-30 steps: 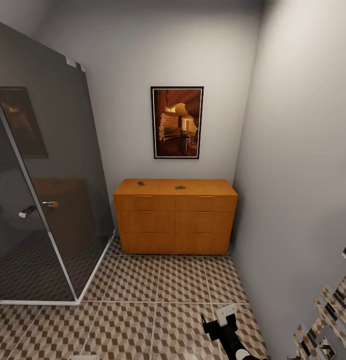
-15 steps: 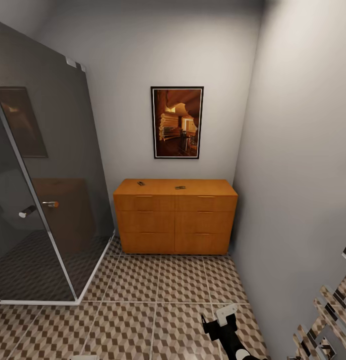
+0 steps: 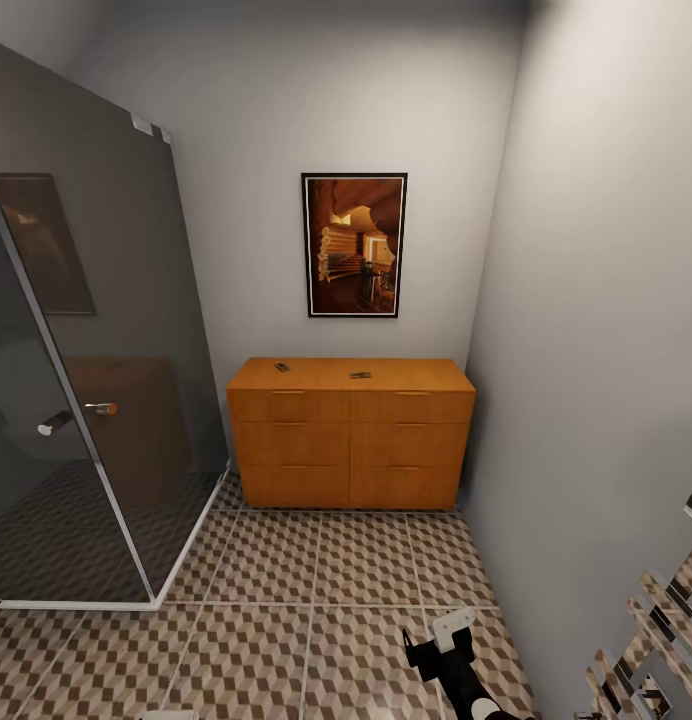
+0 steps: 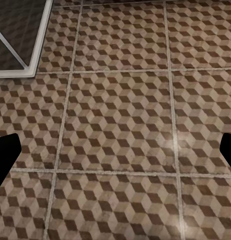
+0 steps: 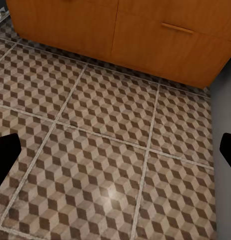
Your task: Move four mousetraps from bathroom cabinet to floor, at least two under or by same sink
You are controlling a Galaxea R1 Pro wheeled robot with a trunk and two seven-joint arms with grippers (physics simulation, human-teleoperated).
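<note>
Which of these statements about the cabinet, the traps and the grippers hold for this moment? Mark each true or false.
1. Two mousetraps lie on the cabinet top. True.
2. A cabinet drawer stands pulled open. False: all drawer fronts sit flush.
3. The right gripper grips a mousetrap. False: its fingers are spread wide over bare bathroom floor.
4. The left gripper is open above floor tiles. True.
5. A glass shower enclosure stands left of the cabinet. True.
6. A mousetrap lies on the floor before the cabinet. False: only tiles show there.
</note>
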